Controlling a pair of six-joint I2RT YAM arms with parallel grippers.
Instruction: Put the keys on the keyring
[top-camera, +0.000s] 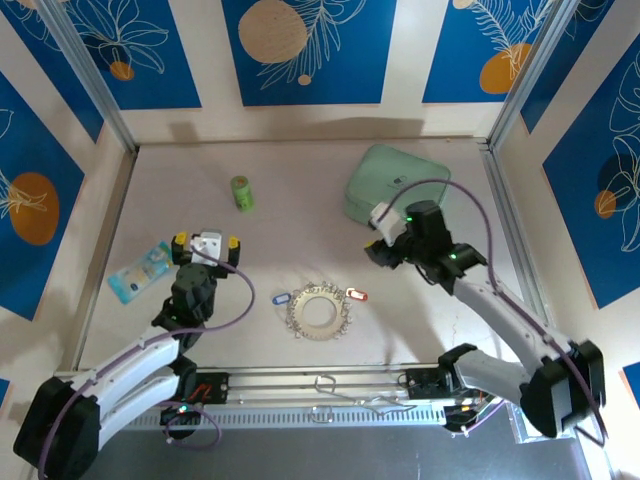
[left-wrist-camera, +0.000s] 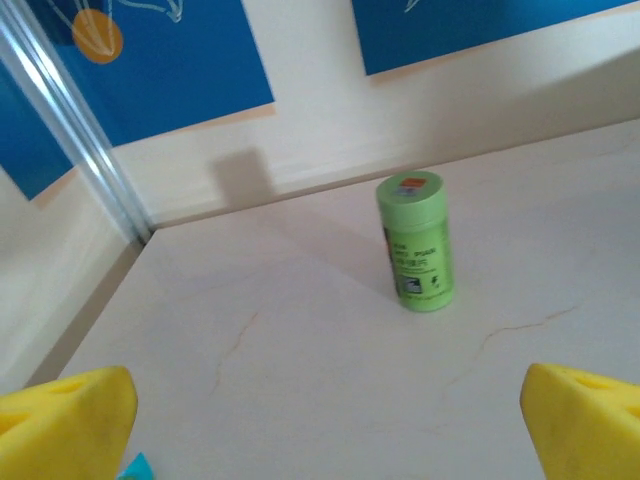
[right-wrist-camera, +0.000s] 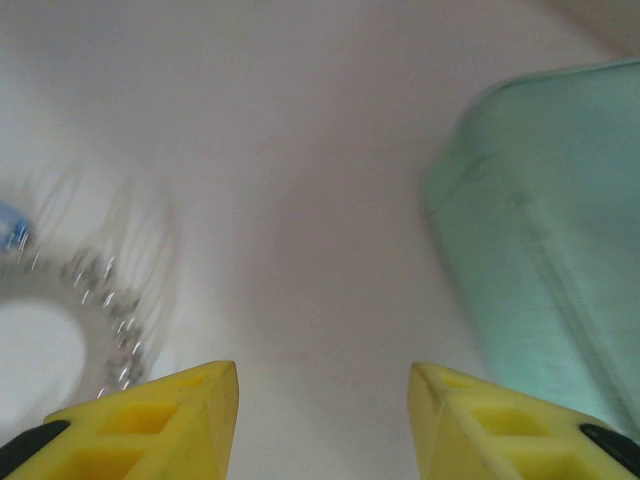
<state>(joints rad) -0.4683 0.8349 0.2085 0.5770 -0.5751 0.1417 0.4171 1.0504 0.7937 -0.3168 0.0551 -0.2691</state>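
The keyring (top-camera: 318, 311), a spiky silvery ring, lies flat on the table near the front middle. A key with a blue tag (top-camera: 281, 298) lies at its left edge and a key with a red tag (top-camera: 357, 294) at its right edge. Whether either key is threaded on the ring I cannot tell. My right gripper (top-camera: 377, 250) hovers up and to the right of the ring, open and empty (right-wrist-camera: 322, 390), with the blurred keyring (right-wrist-camera: 100, 290) to its left. My left gripper (top-camera: 206, 243) is left of the ring, wide open and empty (left-wrist-camera: 327, 410).
A small green cylinder (top-camera: 241, 192) (left-wrist-camera: 415, 240) stands upright behind the left gripper. A pale green box (top-camera: 396, 183) (right-wrist-camera: 550, 280) sits at the back right, close to the right gripper. A light blue packet (top-camera: 140, 270) lies at the left wall.
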